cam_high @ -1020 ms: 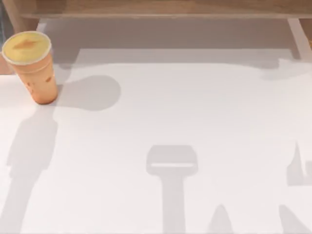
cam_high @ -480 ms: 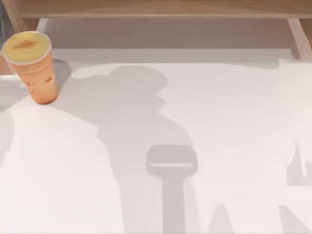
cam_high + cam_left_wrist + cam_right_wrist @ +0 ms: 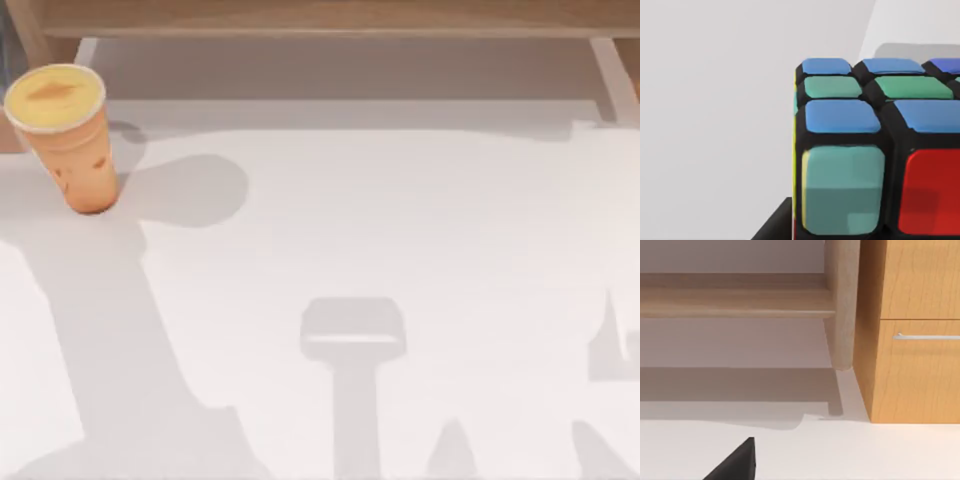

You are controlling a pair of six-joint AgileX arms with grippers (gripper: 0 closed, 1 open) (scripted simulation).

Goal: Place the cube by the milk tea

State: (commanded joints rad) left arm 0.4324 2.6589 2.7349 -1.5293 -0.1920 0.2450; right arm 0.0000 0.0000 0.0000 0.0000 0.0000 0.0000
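Note:
The milk tea [image 3: 70,135], a tall orange cup with a pale yellow top, stands upright at the table's far left in the top view. In the left wrist view the cube [image 3: 875,155], with black edges and blue, green, teal and red tiles, sits right up against the camera over the white table. A black finger [image 3: 774,226] of my left gripper rests at its lower corner, so the left gripper is shut on it. A dark fingertip [image 3: 737,462] of my right gripper hangs over the white table near the wooden furniture.
A wooden shelf unit [image 3: 320,20] runs along the table's far edge. In the right wrist view its post [image 3: 842,305] stands beside an orange-brown cabinet [image 3: 915,330] with a metal handle [image 3: 927,336]. Arm shadows lie on the white tabletop [image 3: 400,230].
A broad shadow that covered the middle of the table has swung to the left and front. The milk tea has not moved.

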